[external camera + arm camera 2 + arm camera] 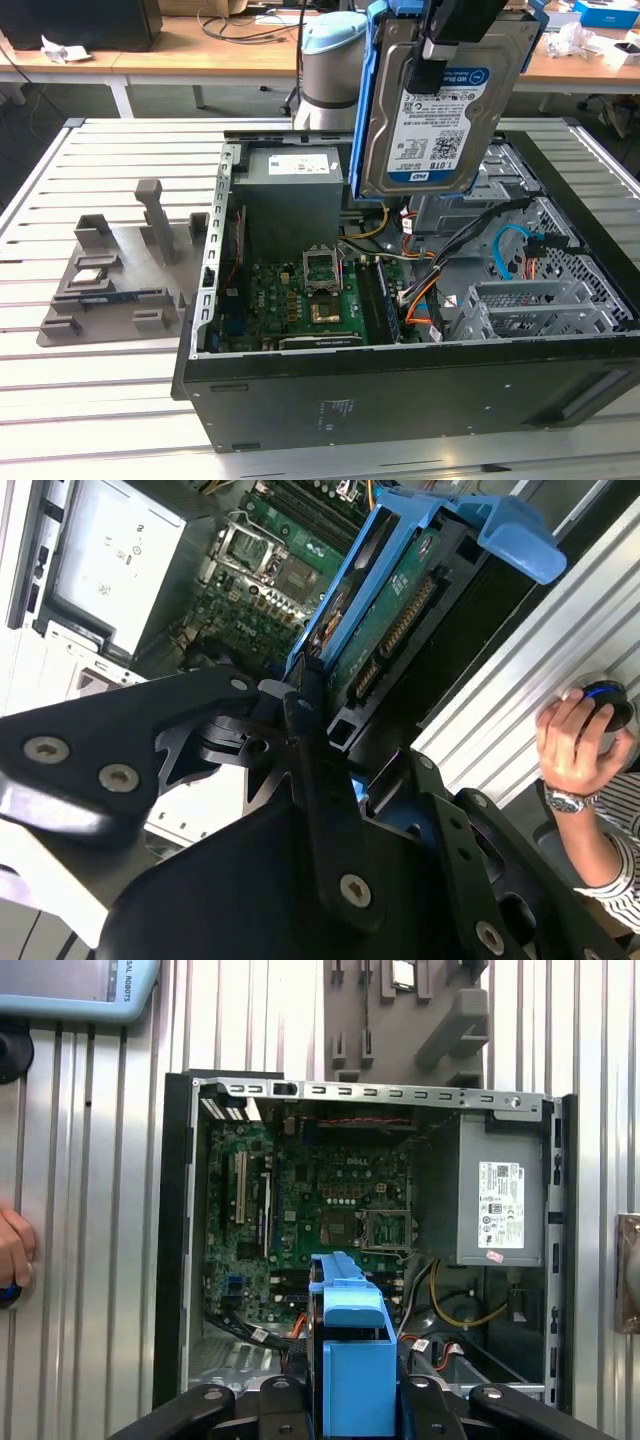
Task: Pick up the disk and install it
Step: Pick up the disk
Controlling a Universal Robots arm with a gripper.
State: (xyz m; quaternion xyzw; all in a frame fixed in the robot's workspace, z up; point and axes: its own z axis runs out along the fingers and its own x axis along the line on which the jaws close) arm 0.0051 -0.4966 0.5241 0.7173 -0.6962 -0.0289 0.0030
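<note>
Here we see the gripper (437,50) clamped on the disk (440,120), a silver drive in a blue frame. It hangs nearly upright above the open computer case (400,400), over the case's cabled end and just beside its grey power box (295,195). In the second wrist view the fingers (305,750) pinch the drive itself. We judge this carry goes best with a firm hold and the drive kept clear of the case's loose cables (470,240). A person's hand (575,745) rests outside the case.
</note>
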